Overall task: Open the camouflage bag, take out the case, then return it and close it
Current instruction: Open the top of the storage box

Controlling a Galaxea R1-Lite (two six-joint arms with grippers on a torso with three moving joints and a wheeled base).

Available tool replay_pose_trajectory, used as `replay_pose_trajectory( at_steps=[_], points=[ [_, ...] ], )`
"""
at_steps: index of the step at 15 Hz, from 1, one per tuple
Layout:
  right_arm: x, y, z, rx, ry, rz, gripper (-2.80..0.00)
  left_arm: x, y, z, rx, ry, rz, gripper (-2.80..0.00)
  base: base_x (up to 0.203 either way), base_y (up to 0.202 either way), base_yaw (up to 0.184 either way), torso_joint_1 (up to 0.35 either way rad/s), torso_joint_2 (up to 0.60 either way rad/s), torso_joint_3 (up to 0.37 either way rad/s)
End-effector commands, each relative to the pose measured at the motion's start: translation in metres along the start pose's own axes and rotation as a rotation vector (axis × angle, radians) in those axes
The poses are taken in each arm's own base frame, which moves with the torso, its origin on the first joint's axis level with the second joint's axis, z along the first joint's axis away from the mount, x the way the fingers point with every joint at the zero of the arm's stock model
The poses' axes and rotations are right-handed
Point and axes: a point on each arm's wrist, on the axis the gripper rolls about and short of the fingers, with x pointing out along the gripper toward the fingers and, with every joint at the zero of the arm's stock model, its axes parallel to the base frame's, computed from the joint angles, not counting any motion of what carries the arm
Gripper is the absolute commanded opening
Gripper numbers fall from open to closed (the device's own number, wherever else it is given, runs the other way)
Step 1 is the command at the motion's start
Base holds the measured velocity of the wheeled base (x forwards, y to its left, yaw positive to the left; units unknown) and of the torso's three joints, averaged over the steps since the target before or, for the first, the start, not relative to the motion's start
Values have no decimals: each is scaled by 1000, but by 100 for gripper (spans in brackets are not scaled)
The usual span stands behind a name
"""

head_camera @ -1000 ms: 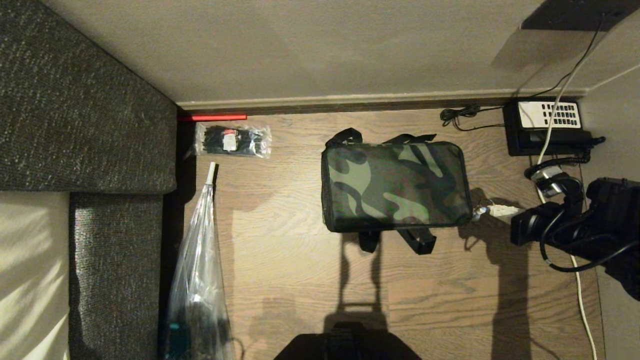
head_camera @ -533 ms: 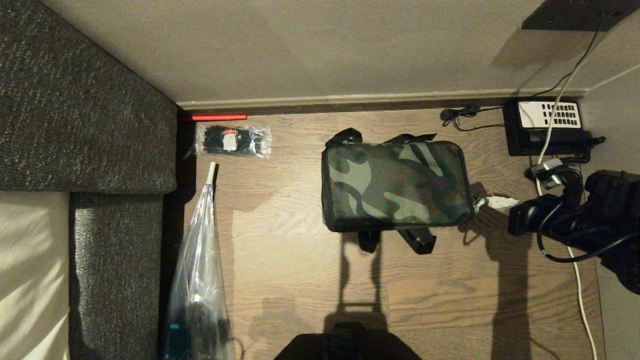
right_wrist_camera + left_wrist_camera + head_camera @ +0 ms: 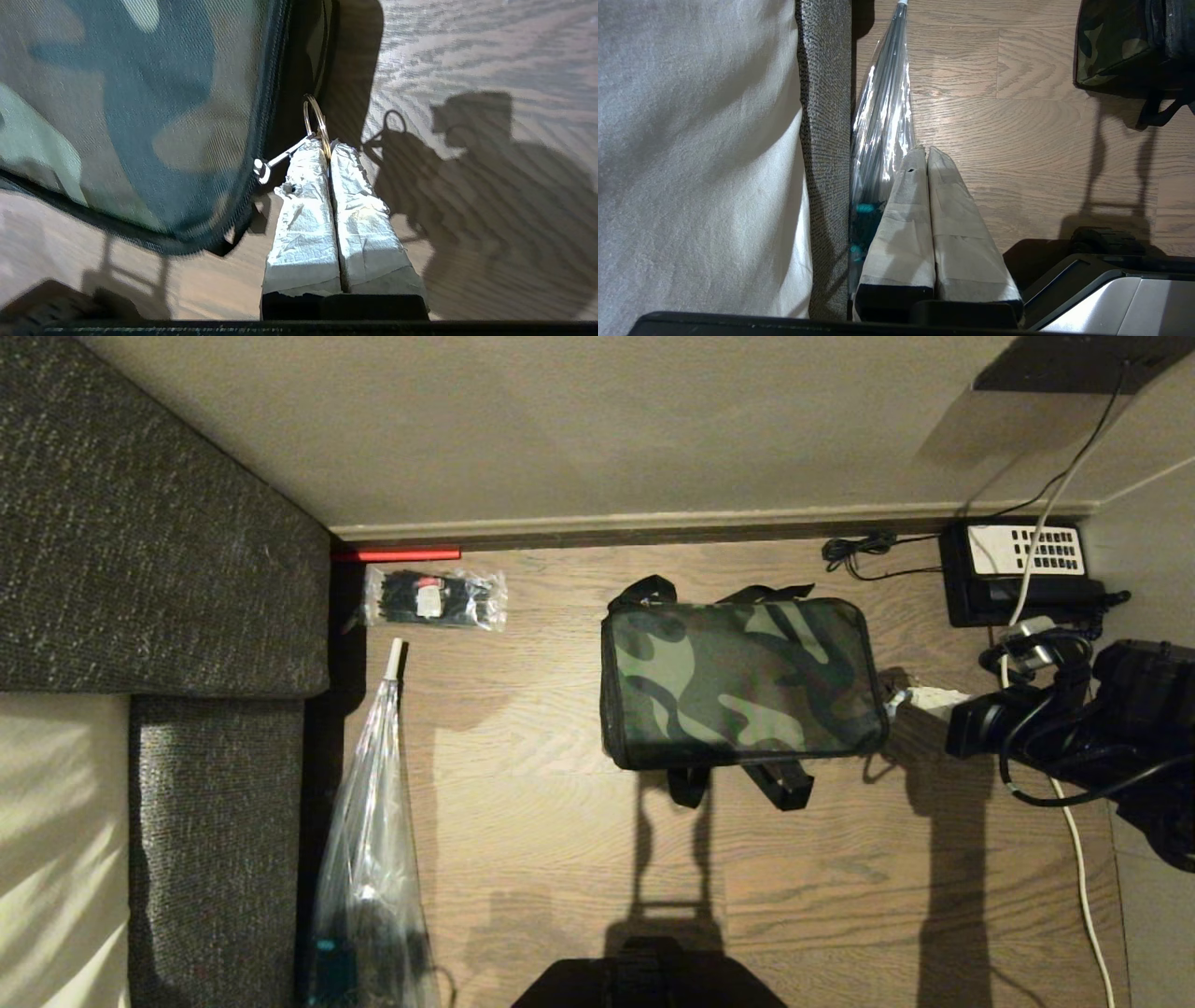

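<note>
The camouflage bag (image 3: pixel 740 683) lies flat on the wooden floor (image 3: pixel 560 859), its lid down, a little out from the wall and near the telephone (image 3: pixel 1018 569); the case is not to be seen, presumably inside. The right gripper (image 3: pixel 329 147) sits at the bag's right-hand end, its taped fingers (image 3: pixel 303 205) pressed together on the metal ring (image 3: pixel 315 121) of the zipper pull; the left gripper (image 3: pixel 927 154) hangs parked beside the sofa (image 3: pixel 822 140), fingers closed on nothing. I judge the opening step is in hand; next the pull wants drawing steadily along the zip's track, round the corner, without the ring slipping free.
</note>
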Motion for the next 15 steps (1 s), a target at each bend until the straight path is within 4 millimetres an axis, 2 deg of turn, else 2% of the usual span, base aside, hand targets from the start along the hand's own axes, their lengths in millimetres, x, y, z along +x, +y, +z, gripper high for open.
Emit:
replay_pose_trajectory(
  at_steps=[1, 7, 15],
  points=[
    [5, 3, 5, 24, -21, 14, -280, 0, 0, 0, 0, -2, 1, -280, 0, 0, 0, 0, 0, 0],
    [0, 7, 1, 71, 78, 41, -280, 0, 0, 0, 0, -2, 1, -280, 0, 0, 0, 0, 0, 0],
    [-1, 8, 7, 78, 0, 84, -280, 0, 0, 0, 0, -2, 1, -280, 0, 0, 0, 0, 0, 0]
  ],
)
